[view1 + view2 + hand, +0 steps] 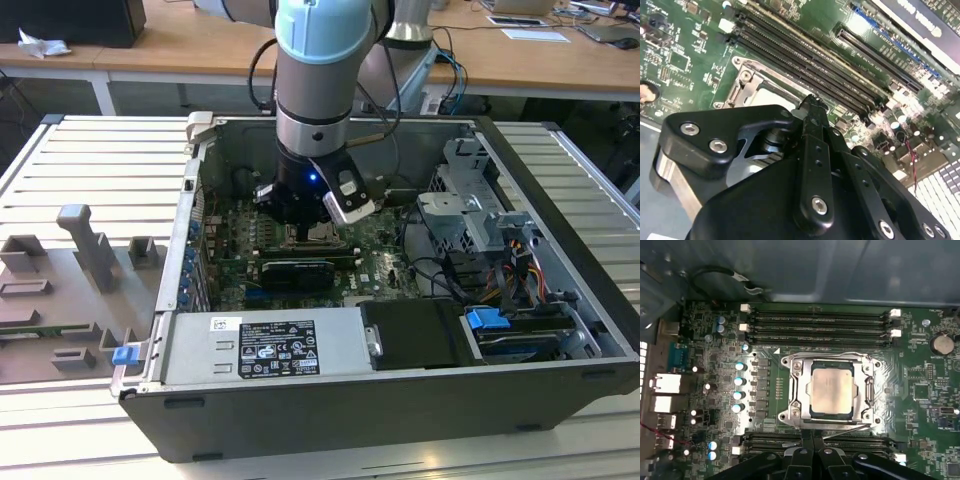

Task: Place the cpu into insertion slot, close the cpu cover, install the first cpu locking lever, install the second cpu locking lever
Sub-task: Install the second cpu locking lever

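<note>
The jaws (809,452) are pressed together, holding nothing, poised at the socket's edge over a wire locking lever (840,427). Just beyond them the cpu (831,389) sits in the insertion slot with the cpu cover (796,390) closed flat. Pressing the lever squarely under its hook would serve best.

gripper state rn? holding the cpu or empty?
Gripper: fingers shut together, holding nothing. The cpu sits in the insertion slot with the cpu cover down over it.

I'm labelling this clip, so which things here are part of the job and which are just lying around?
Job:
- square silver-grey metal-topped cpu
- silver metal frame cpu cover
- black gripper

Lying about:
- long black memory slots
- round silver coin battery
- grey plastic fixture tray
</note>
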`<move>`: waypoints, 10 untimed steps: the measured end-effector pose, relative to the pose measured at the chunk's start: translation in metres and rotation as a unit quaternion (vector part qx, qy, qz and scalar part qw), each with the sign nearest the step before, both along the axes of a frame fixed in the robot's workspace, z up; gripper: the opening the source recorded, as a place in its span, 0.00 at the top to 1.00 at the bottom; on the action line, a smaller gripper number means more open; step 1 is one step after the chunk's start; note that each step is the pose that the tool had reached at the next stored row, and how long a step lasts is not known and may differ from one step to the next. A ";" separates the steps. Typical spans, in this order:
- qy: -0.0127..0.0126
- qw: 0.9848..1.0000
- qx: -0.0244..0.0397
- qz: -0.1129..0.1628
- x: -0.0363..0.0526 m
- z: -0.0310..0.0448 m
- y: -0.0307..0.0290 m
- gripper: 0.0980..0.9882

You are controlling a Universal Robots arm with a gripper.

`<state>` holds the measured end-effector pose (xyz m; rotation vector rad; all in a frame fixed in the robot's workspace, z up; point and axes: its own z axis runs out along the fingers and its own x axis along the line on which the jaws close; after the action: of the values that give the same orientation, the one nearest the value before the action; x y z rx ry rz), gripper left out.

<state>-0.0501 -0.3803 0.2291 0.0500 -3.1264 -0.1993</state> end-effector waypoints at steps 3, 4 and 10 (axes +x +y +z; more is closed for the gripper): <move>0.000 1.000 0.000 0.000 -0.0003 -0.0070 -0.0001 0.99; 0.000 1.000 0.005 0.000 -0.0017 -0.0089 -0.0011 0.99; 0.000 1.000 0.023 0.000 -0.0047 -0.0095 -0.0066 0.99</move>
<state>-0.0548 -0.3869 0.2196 0.0505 -3.1218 -0.2702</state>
